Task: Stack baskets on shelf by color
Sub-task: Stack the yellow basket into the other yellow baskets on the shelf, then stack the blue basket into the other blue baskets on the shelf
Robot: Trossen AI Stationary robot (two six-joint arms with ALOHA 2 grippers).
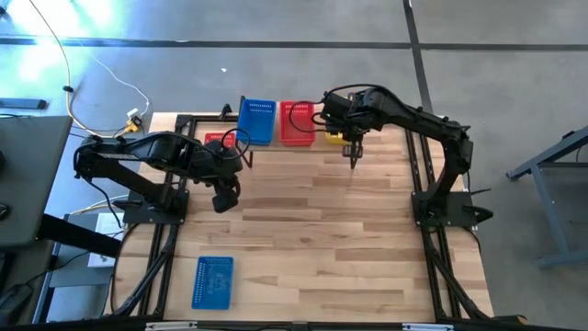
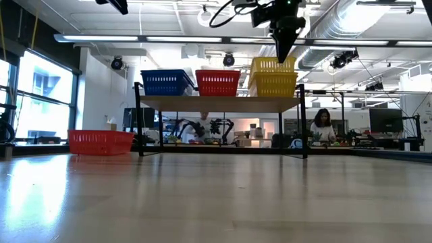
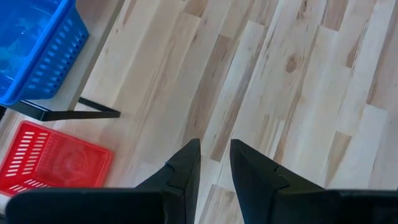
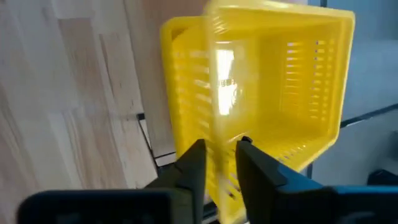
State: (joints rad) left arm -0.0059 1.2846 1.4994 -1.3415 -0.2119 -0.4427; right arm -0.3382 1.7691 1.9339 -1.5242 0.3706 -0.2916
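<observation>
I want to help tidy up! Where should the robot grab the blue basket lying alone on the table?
Probably from straight above, pinching one thin rim wall of the blue basket. It sits open side up on the table with space around it, so a short end wall looks easiest.

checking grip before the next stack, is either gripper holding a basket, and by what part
The right gripper seems to be letting go of the top yellow basket's rim wall; the left gripper holds nothing.

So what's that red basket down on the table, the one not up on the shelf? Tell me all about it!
The red basket is a small, shallow plastic box with slotted mesh walls and an open top. It sits upright and looks empty, flat on the wooden table, beside the shelf's left end, near its black leg. Nothing holds it: the left hand hovers over bare table nearby, fingers slightly apart.
</observation>
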